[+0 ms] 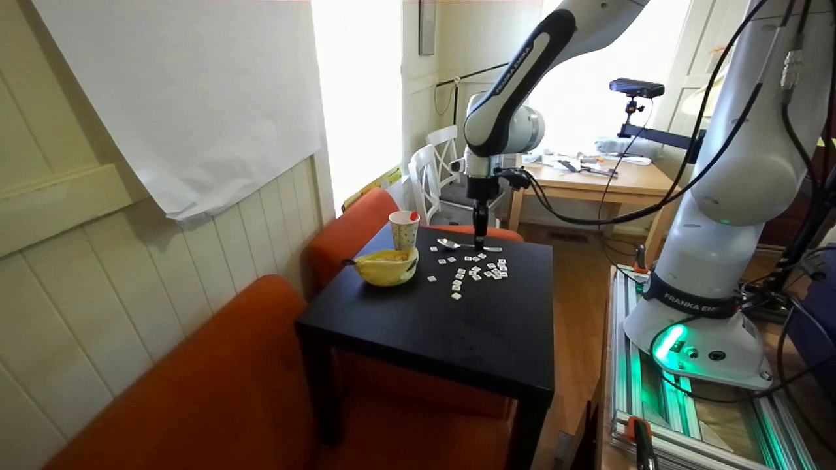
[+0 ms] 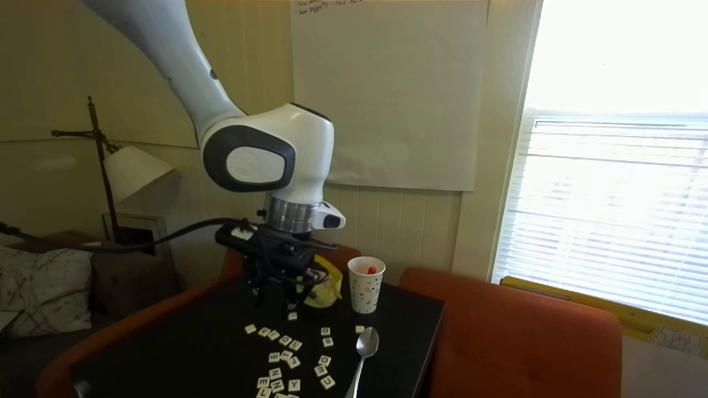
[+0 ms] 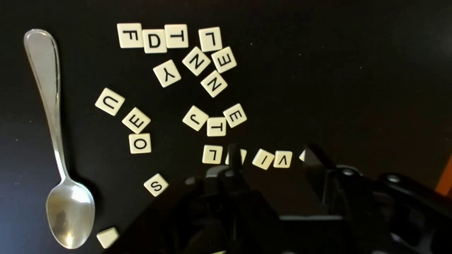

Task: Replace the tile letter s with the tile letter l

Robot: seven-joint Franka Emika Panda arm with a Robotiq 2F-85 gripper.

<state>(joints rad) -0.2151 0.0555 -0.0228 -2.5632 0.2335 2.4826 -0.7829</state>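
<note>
The gripper (image 3: 273, 152) hung above the table (image 1: 437, 333), its fingers (image 3: 234, 162) spread apart. In the wrist view two tiles, I (image 3: 263, 159) and V (image 3: 283, 159), showed on the table in the gap between the tips. The finger on that view's left covered much of a third tile (image 3: 243, 155), and the finger on its right hid part of a fourth tile (image 3: 302, 155).

The S (image 3: 156, 185) lay letter up on the table, to the left of the fingers there. Two L tiles were in sight: the near L (image 3: 212, 154) lay just left of the fingers, and the far L (image 3: 210, 39) well beyond the tips toward the top, just beside an E (image 3: 224, 59). Which of them the task meant could not be told. The spoon (image 3: 56, 134) lay farther left of the fingers than the S, and a blank tile (image 3: 107, 237) lay between the spoon and the gripper.

In an exterior view the bowl (image 2: 332, 289) stood partly behind the gripper, and the cup (image 2: 365, 290), holding something red, stood to the right of the fingers.
</note>
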